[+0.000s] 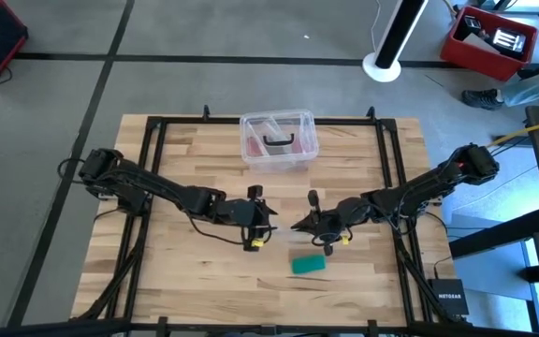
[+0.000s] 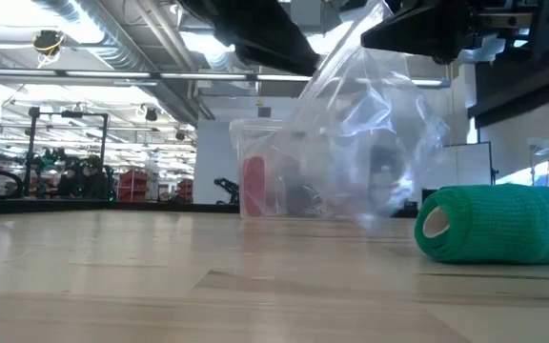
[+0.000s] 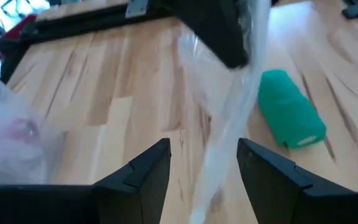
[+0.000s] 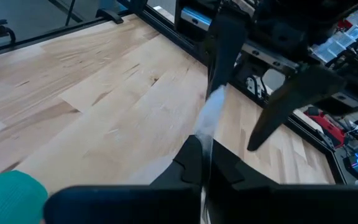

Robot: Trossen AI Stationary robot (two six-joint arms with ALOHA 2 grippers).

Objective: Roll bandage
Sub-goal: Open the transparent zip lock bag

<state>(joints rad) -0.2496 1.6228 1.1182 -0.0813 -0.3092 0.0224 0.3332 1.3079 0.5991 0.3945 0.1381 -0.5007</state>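
The bandage is a compact green roll lying on its side on the wooden table, near the front; it also shows in the low view and the left wrist view. A clear plastic bag hangs above the table between the two arms. My right gripper is shut on it. My left gripper faces it, open, and the bag's film runs down between its two fingers. Neither gripper touches the roll. My right gripper pinches an edge of the clear bag's film between its two shut fingers, coming nearly level from the table's right. The bag is lifted and hangs slack below and ahead of the fingers. Whether my left gripper touches the film that passes between its fingers, I cannot tell.
A clear plastic box with pinkish and dark contents stands at the far middle of the table. Black frame rails run along the table's left, right and far edges. Bare wood lies at the front left.
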